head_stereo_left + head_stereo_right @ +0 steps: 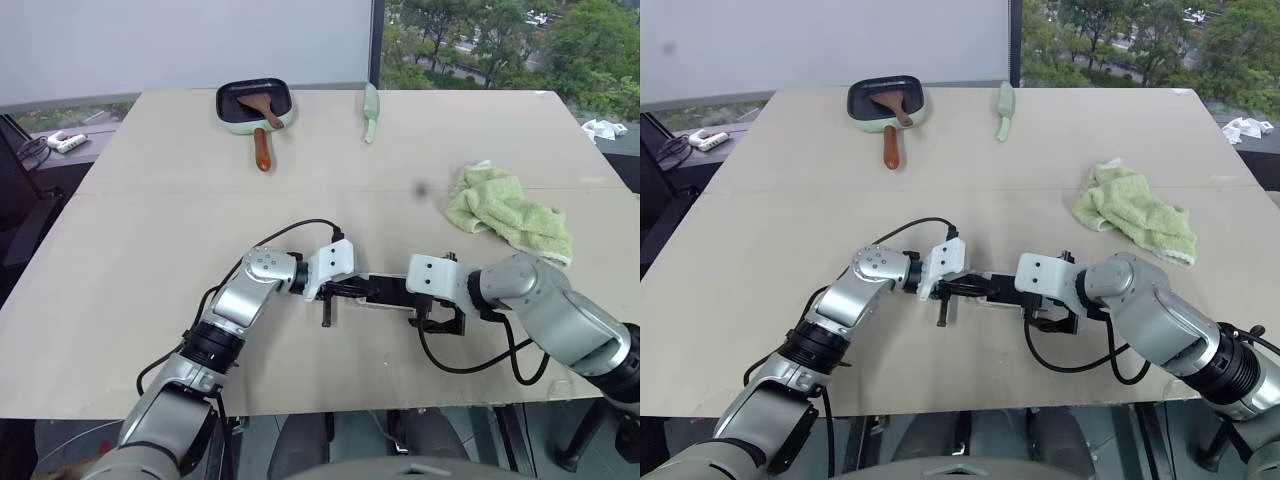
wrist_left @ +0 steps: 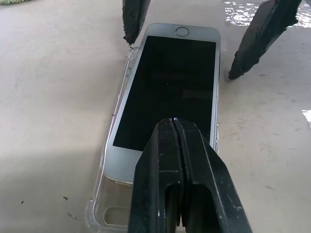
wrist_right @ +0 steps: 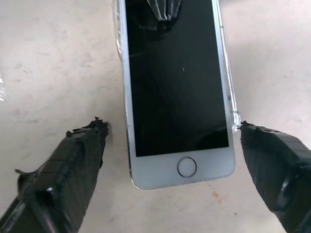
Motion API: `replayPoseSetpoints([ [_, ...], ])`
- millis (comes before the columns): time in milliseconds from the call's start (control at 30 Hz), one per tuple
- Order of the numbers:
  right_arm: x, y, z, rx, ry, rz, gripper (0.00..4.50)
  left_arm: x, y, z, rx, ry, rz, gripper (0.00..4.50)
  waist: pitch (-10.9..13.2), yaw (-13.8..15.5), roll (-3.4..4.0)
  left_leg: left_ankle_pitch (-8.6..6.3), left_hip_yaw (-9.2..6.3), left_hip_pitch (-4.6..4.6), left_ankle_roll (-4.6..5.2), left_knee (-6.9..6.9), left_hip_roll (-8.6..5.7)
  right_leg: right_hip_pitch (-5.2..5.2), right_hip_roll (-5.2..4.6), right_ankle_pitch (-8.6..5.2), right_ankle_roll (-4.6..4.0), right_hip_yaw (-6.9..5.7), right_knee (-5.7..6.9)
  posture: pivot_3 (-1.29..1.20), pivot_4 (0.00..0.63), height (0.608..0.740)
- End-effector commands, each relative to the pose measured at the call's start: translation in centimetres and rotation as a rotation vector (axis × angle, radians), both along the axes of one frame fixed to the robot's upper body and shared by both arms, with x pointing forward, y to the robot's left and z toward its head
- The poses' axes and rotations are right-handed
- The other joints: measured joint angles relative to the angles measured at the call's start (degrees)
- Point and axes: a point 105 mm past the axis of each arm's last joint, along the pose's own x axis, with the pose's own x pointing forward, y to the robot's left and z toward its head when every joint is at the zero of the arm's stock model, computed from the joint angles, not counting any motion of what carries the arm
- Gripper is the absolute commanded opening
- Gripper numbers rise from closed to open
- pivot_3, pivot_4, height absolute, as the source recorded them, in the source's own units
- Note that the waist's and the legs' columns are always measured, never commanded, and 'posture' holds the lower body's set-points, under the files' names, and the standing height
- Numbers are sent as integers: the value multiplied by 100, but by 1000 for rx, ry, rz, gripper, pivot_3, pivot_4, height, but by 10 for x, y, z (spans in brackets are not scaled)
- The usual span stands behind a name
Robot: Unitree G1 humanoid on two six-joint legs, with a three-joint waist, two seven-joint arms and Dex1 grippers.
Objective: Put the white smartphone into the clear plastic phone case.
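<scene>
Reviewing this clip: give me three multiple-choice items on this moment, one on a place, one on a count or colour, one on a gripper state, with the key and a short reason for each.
1. Where does the white smartphone lie?
A. In the pan
B. On the table, between the two grippers
C. On the green towel

2. How many fingers of the right gripper flank the phone's home-button end?
A. None
B. One
C. Two

3. How does the left gripper stand?
A. Shut, fingertips pressed together over the screen
B. Wide open
C. Shut on the towel

Key: 1 B, the phone sits on the table between both arms, over the clear plastic phone case. 2 C, one black finger stands apart on each side of that end. 3 A, the left wrist view shows its fingers closed with no gap.
</scene>
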Motion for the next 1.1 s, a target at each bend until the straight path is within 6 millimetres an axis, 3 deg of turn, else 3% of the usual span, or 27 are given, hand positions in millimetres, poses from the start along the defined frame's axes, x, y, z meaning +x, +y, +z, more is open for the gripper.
replayPoseSetpoints([
  [33,3,3,18,53,-46,-4,4471,-10,14,-43,142,120,33,0,0,0,0,0,0,0,0,0,0,0,0,0,0,0,0,0,150,740],
  [300,15,6,38,195,-61,-61,4471,-10,14,-43,141,117,32,0,-2,2,1,0,-1,0,0,0,0,1,0,0,0,-1,-1,0,150,740],
  [333,16,12,42,249,-62,-60,4234,-10,14,-43,142,116,32,0,-2,1,1,0,-2,0,0,0,0,2,0,0,0,-1,-1,0,150,740],
  [400,14,21,45,322,-41,-49,3616,-10,15,-43,142,116,32,0,-3,-1,2,0,-1,1,0,-1,0,2,1,0,0,0,0,0,150,740],
  [467,10,25,41,340,-14,-34,2726,-10,15,-42,142,115,33,0,-3,6,2,0,-3,1,0,-1,0,3,2,0,0,-1,0,0,150,740],
  [567,5,29,29,373,28,-17,1293,-10,15,-42,143,115,33,0,-6,19,-2,0,-4,0,1,0,0,6,-1,0,0,-4,-6,0,150,740],
  [633,5,28,21,385,39,-20,106,-10,15,-43,144,116,34,0,-6,10,-2,-1,-2,1,1,0,-1,7,-1,0,0,-3,-6,0,150,740],
  [967,8,11,-18,302,53,-10,106,-9,15,-41,142,112,40,0,-12,3,0,-1,-1,10,1,-1,-1,11,1,0,1,0,-5,0,150,740],
  [1100,14,12,-10,354,10,16,106,-10,16,-41,141,112,42,0,-15,3,0,-1,0,26,1,-2,0,27,1,-2,1,0,-7,0,150,740],
])
